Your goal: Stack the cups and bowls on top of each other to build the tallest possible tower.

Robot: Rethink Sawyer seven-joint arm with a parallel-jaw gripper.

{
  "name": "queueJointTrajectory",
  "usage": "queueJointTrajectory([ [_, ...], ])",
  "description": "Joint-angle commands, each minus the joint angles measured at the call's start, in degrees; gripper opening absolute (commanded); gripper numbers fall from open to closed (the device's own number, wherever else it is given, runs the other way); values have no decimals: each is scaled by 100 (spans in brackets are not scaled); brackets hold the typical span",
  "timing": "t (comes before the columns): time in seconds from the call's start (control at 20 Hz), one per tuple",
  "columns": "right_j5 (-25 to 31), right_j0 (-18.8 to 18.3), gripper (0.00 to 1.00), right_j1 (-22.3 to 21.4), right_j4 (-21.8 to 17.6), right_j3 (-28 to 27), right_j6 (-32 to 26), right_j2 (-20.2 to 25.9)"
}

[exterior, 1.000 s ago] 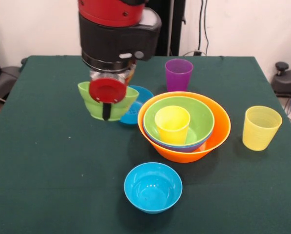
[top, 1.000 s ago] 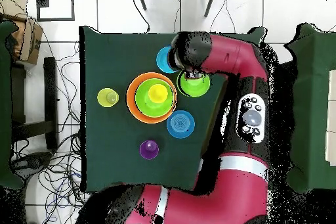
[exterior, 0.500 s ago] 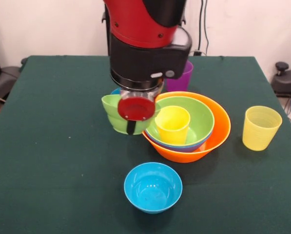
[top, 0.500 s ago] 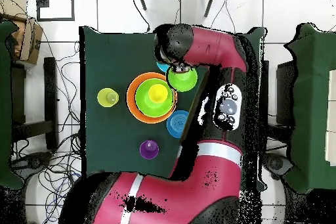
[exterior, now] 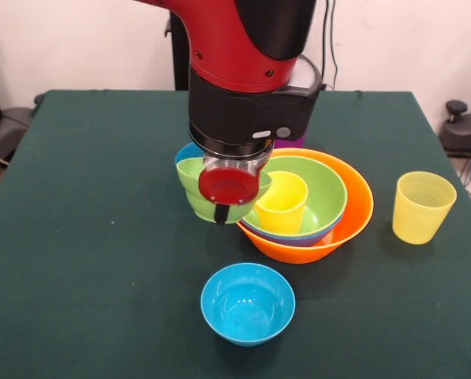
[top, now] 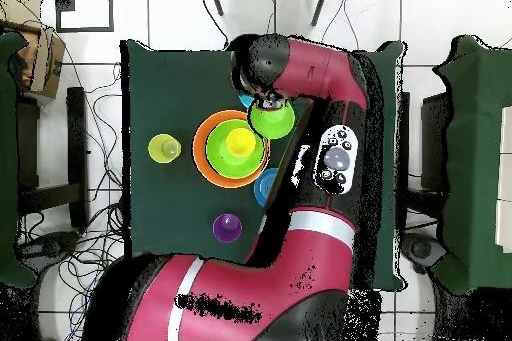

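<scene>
My gripper (exterior: pixel 219 207) is clamped on the small green bowl (exterior: pixel 194 192), which I hold off the table (exterior: pixel 85 237) just beside the left rim of the tower (exterior: pixel 353 207), as the front view has it. The bowl is glossy lime plastic and sits tilted in my grasp, its near wall partly covered by my red disc and black finger. From overhead the same bowl (top: pixel 272 120) shows as a bright green round overlapping the orange rim, with my arm (top: pixel 310 67) reaching over it.

The tower so far is the big orange bowl at the base, a blue bowl (exterior: pixel 298 237) nested in it with only its rim edge showing, the medium green bowl (exterior: pixel 322 189) inside that, and the opaque yellow cup (exterior: pixel 282 201) standing upright in the middle.

A small blue bowl (exterior: pixel 248 303) sits alone, mouth up, on the cloth in front of the tower, well apart from it. A sliver of another blue bowl (exterior: pixel 188 151) peeks out behind the one I carry. The ribbed pale yellow cup (exterior: pixel 422 207) stands upright to the right of the tower, apart from it. In the overhead view the purple cup (top: pixel 227 227) stands by itself, near the tower
</scene>
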Motion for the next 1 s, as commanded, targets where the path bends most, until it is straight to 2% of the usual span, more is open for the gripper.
queueJointTrajectory([
  [0.05, 921, 45, 0, -102, 302, -65, 1007, 149],
  [0.35, 1500, -64, 0, -271, 837, 24, 873, 353],
  [0.6, 1587, -39, 0, -235, 1057, 25, 901, 295],
  [0.9, 1285, 7, 0, -149, 1154, 150, 793, 219],
  [1.0, 1028, 18, 0, -80, 1171, 268, 732, 218],
])
